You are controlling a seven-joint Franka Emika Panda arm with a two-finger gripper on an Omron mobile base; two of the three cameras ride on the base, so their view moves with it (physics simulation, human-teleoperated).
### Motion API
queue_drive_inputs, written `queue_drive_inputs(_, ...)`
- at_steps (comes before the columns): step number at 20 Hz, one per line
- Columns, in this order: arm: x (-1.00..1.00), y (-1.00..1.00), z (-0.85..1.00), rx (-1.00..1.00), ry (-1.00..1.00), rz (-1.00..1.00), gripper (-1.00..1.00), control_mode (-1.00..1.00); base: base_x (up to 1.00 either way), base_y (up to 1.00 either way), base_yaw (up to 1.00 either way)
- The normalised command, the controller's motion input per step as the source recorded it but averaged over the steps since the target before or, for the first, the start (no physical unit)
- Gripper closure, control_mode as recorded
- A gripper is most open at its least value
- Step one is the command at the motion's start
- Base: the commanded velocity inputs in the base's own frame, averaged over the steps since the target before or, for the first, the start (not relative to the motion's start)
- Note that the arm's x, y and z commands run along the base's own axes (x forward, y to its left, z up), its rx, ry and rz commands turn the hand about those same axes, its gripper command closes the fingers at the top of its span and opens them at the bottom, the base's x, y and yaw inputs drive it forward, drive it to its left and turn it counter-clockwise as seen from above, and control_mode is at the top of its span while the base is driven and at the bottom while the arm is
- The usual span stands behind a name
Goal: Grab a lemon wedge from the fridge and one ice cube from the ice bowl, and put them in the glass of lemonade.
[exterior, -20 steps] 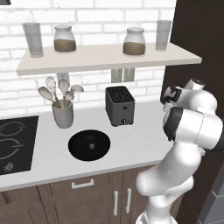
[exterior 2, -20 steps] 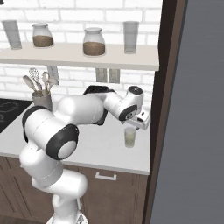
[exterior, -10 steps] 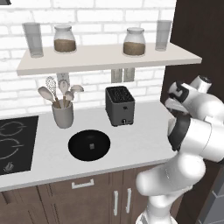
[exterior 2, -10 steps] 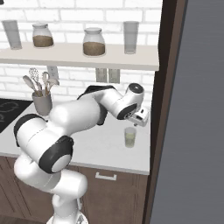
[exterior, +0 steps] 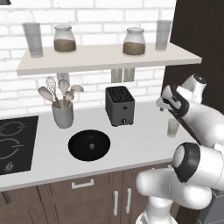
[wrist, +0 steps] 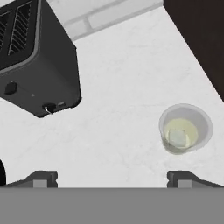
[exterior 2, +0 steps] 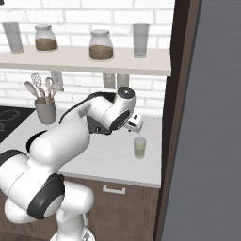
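The glass of lemonade (exterior: 173, 128) (exterior 2: 139, 147) (wrist: 185, 129) stands on the white counter near its right end. A pale lump lies in the drink; I cannot tell what it is. My gripper (exterior: 164, 103) (exterior 2: 134, 123) (wrist: 111, 179) hangs open and empty above the counter, up and to the left of the glass and between it and the toaster. The black ice bowl (exterior: 89, 145) sits at the counter's front with one small ice cube (exterior: 91, 146) in its middle. The fridge (exterior 2: 212, 141) shows as a grey door at the right. The lemon wedge is out of view.
A dark toaster (exterior: 119, 105) (wrist: 35, 57) stands against the brick wall. A utensil crock (exterior: 63, 114) and a black stovetop (exterior: 13, 144) lie to the left. The shelf (exterior: 105, 57) above carries jars and tall glasses. A dark side panel (exterior 2: 172, 117) bounds the counter's right end.
The hand has drifted from right over the glass up and toward the toaster while the elbow swung round. The jaws stayed open.
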Motion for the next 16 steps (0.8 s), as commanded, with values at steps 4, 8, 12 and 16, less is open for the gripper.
queue_drive_inputs(4, -0.20, 0.78, 0.19, -0.03, 0.00, 0.03, -1.00, -1.00, 0.00, 0.00, 0.00)
queue_drive_inputs(8, -0.42, 0.25, 0.02, 0.00, 0.08, 0.03, -1.00, -1.00, 0.00, 0.00, 0.00)
queue_drive_inputs(12, -0.64, 0.33, 0.09, 0.00, 0.10, 0.01, -1.00, -1.00, 0.00, 0.00, 0.00)
queue_drive_inputs(16, -0.48, 0.43, 0.10, 0.00, 0.14, 0.00, -1.00, -1.00, 0.00, 0.00, 0.00)
